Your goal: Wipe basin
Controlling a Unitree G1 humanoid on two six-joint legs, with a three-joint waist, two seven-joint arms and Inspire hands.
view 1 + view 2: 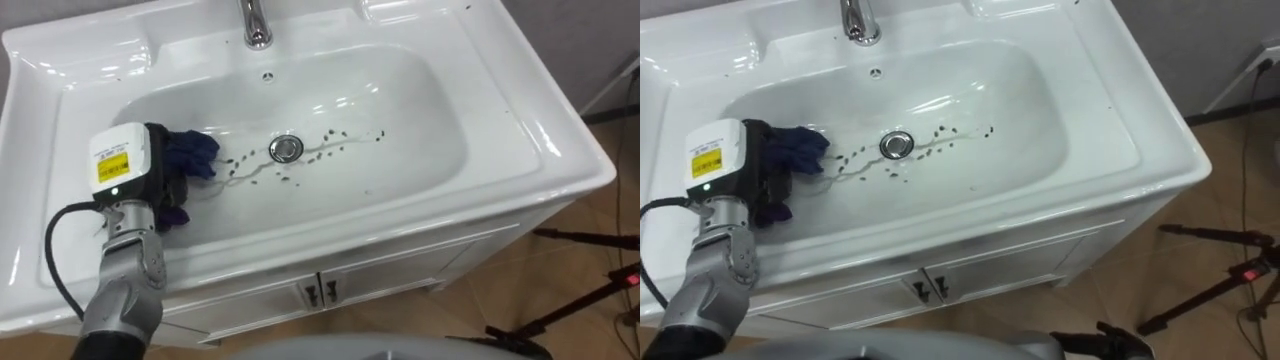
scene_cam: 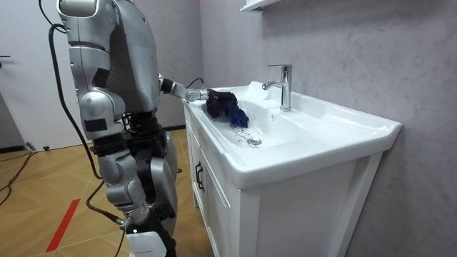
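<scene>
The white basin (image 1: 420,110) has dark specks (image 1: 330,140) scattered to both sides of its metal drain (image 1: 286,148). A dark blue cloth (image 1: 197,152) lies bunched on the basin's left slope, just left of the drain. My left hand (image 1: 160,175) reaches in over the front left rim, its fingers curled round the cloth, which sticks out past the fingers toward the drain and also below the hand. In the room view I stand at the basin's front corner, arm stretched out, with the hand (image 2: 218,96) on the cloth (image 2: 233,114).
A chrome faucet (image 1: 256,25) stands at the back of the basin, with an overflow hole below it. Cabinet doors (image 1: 320,290) with small handles sit under the front rim. Dark tripod legs (image 1: 580,300) cross the wooden floor at the right.
</scene>
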